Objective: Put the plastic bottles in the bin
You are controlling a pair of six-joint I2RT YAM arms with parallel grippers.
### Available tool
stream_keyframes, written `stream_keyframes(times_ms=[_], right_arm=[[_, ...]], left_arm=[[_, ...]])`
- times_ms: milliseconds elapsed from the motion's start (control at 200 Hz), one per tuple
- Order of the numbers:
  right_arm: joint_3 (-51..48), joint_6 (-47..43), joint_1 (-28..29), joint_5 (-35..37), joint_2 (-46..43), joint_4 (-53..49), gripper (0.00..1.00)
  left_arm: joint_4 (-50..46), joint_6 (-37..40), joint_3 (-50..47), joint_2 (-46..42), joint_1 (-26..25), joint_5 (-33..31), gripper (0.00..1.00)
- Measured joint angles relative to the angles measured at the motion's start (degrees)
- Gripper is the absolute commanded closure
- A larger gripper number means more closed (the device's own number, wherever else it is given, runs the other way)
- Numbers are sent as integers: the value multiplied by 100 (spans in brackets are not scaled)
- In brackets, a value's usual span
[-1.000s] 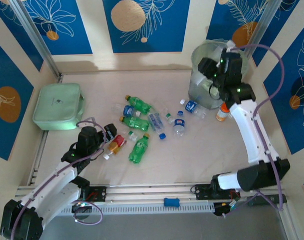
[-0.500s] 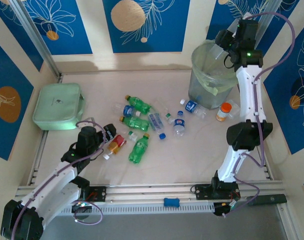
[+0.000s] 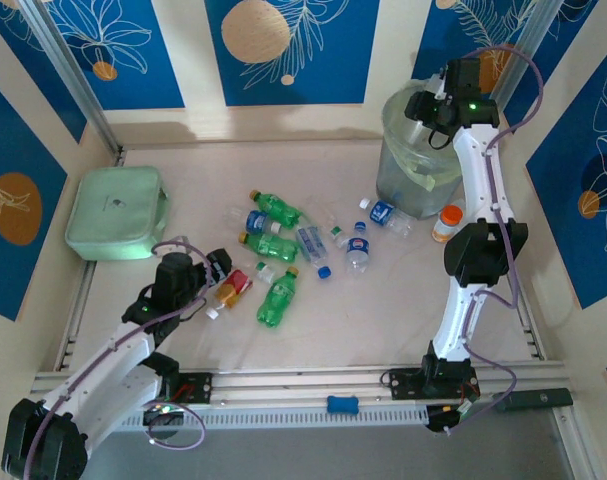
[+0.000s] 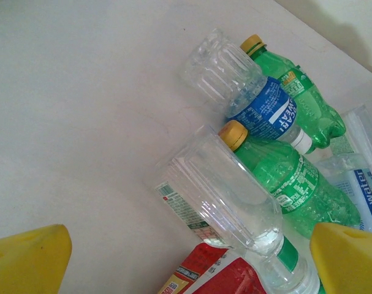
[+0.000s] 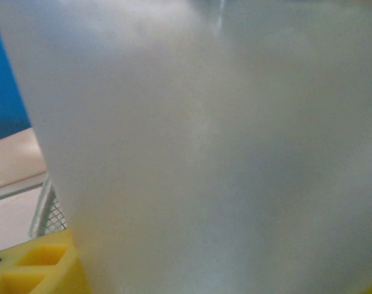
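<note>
From my seat the left gripper (image 3: 219,268) is the one that matters: it hovers above the table (image 3: 383,320) at the near-left edge of the pile of plastic bottles (image 3: 283,250), with its yellow fingertips (image 4: 26,257) spread wide and nothing between them. In the left wrist view a clear bottle (image 4: 222,196) lies just ahead of the open fingers. Its long axis runs diagonally, base up-left and neck down-right, so I judge I'd need to turn the wrist to bring the fingers square across its body. A green bottle with a yellow cap (image 4: 284,177) presses against its far side, and a red-labelled bottle (image 4: 204,275) lies right under the gripper, which could crowd a clean pinch. Farther back lie a clear blue-labelled bottle (image 4: 247,92) and a second green bottle (image 4: 296,92). The right gripper (image 3: 430,108) is stretched up over the rim of the bin (image 3: 403,170), well away from the pile. Its wrist camera gives me a pale blur beside one yellow finger (image 5: 32,269), so I cannot tell whether it holds anything or how its fingers stand. The left arm is clearly nearer the next bottle.
</note>
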Motion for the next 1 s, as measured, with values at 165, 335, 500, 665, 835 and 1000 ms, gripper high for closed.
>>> stream_keyframes(times_ms=[165,335,500,665,835,1000], right_arm=[[0,7,2,-28,131,-131,27],[201,-15,2,-28,140,-284,11],[286,-59,48,-17,-101,-251,3],[-422,-155,332,35,-1064,-9,1],[-1775,-188,949,-50,-2441,658,1],[-3195,-44,1449,-446,-3427,1300,1]], left_arm=[[-20,0,15,-7,4,2,1],[-42,4,15,-13,4,7,1],[-238,162,109,-11,4,146,1],[-597,468,529,103,7,306,1],[-1043,835,1093,525,7,557,1],[-1617,1176,1550,1034,2,861,1]])
